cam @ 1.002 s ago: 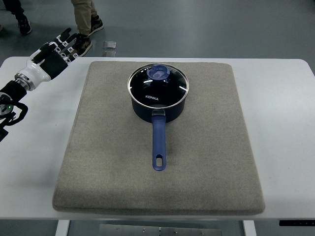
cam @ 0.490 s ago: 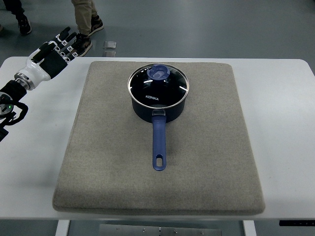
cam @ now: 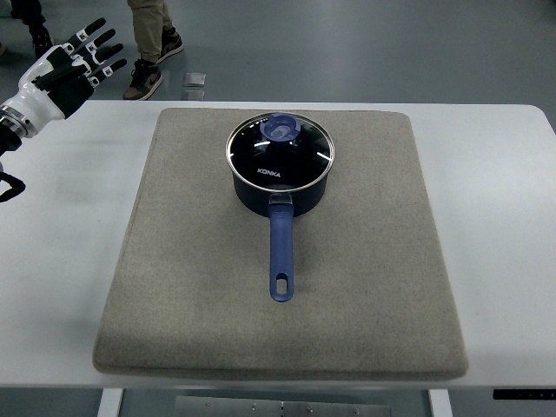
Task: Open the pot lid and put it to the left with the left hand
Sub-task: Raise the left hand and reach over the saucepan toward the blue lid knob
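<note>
My left hand hangs at the far left corner, over the table's back edge, fingers spread loose and holding nothing. It is well apart from the pot, which sits toward the back of the grey mat, its blue handle pointing toward me. The glass lid rests on the pot, blue knob up, untouched. A person's legs and shoes show on the floor beyond the table.
</note>
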Robot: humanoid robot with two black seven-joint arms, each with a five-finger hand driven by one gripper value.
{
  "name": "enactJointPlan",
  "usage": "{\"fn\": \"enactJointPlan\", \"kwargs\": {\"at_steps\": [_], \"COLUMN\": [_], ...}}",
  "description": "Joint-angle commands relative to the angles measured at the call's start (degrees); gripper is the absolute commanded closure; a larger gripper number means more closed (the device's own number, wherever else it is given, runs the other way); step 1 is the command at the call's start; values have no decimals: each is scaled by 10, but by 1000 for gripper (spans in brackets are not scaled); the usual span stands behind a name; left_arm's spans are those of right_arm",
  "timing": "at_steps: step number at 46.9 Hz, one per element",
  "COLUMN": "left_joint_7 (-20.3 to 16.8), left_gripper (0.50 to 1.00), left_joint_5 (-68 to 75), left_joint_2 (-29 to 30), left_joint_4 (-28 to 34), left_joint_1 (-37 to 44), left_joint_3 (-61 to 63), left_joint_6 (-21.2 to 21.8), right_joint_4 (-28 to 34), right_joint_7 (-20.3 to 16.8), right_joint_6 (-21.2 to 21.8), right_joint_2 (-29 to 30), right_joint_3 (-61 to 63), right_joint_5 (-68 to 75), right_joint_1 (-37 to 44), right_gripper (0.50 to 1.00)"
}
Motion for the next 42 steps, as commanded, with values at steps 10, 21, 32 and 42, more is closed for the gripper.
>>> {"fn": "enactJointPlan", "kwargs": {"at_steps": [10,21,32,42], "left_joint_7": [-35,-62,-62,-62], "left_gripper": [510,516,521,521], "left_joint_5": [131,239,395,528], "left_joint_2": [47,100,129,136], "left_joint_4": [-49,-137,-220,-284], "left_joint_1": [-2,-5,-32,-68], "left_joint_3": [1,1,0,10], "left_joint_6": [0,0,6,40], "right_joint_4": [0,0,0,0], "right_joint_7": [0,0,0,0], "right_joint_6": [0,0,0,0], "right_joint_2": [0,0,0,0], "right_joint_3": [-1,0,0,-1], "right_joint_5": [0,0,0,0], "right_joint_1": [0,0,0,0], "right_gripper": [583,583,583,583]}}
